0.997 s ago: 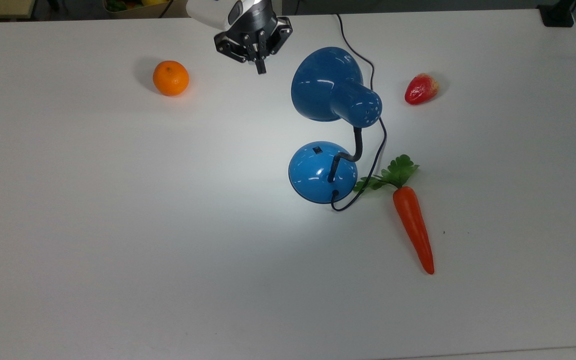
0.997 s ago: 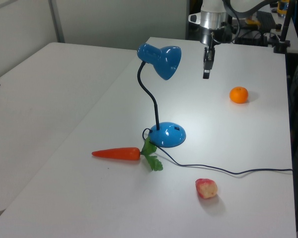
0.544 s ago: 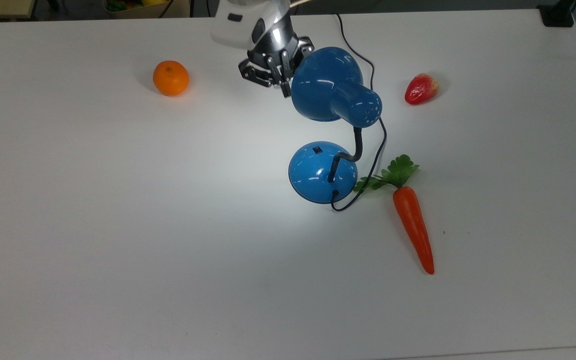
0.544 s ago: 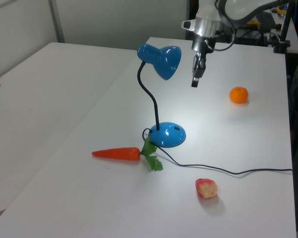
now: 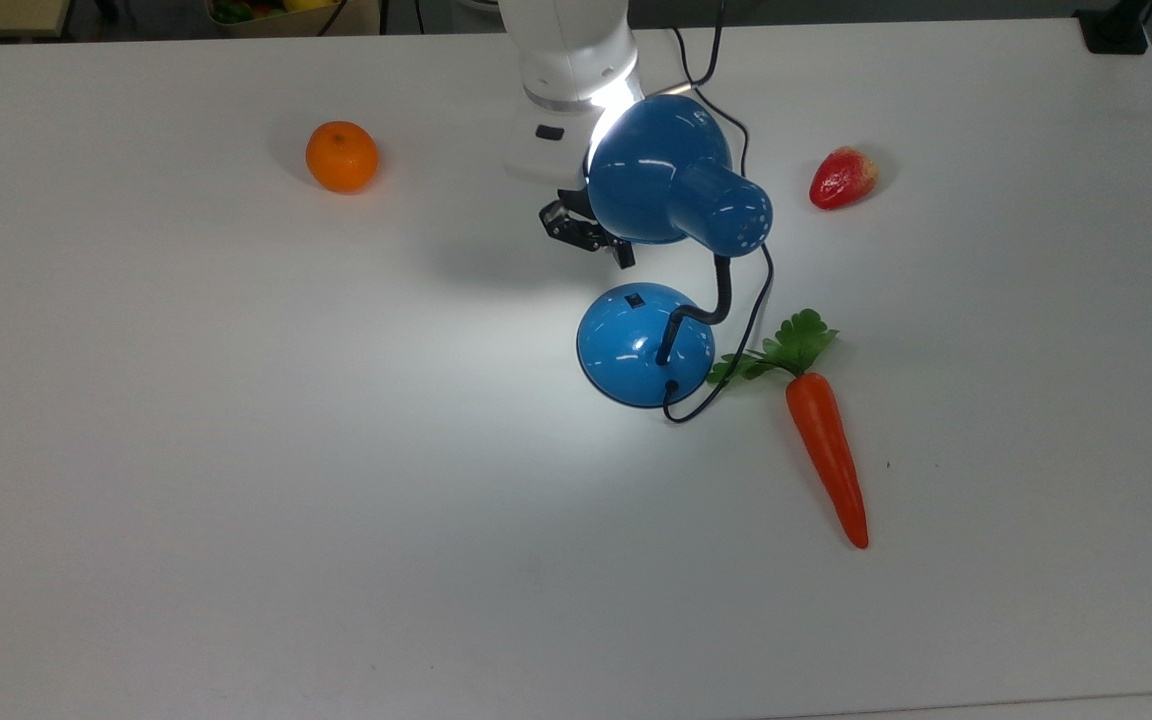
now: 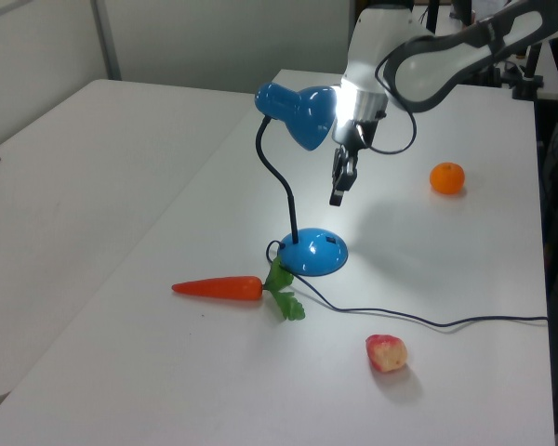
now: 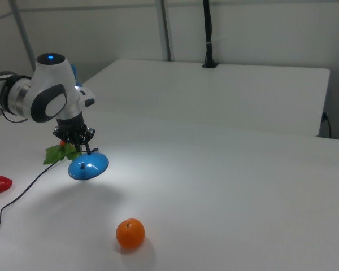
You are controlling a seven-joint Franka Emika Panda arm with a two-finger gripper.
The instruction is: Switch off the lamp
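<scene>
The blue lamp stands mid-table, lit, throwing a bright patch on the white table. Its dome shade hangs on a black gooseneck over the round blue base. A small black switch sits on the base's far side in the top view. My gripper points down with its fingers shut and empty. It hangs just below the shade's rim, a little above and short of the switch. The shade hides part of it in the top view.
An orange lies at the top view's left. A strawberry and a carrot lie at the top view's right. The lamp's black cord runs off behind the shade.
My gripper has come down from beside the shade's far rim to under the shade, close above the base. The lamp stays lit and has barely moved.
</scene>
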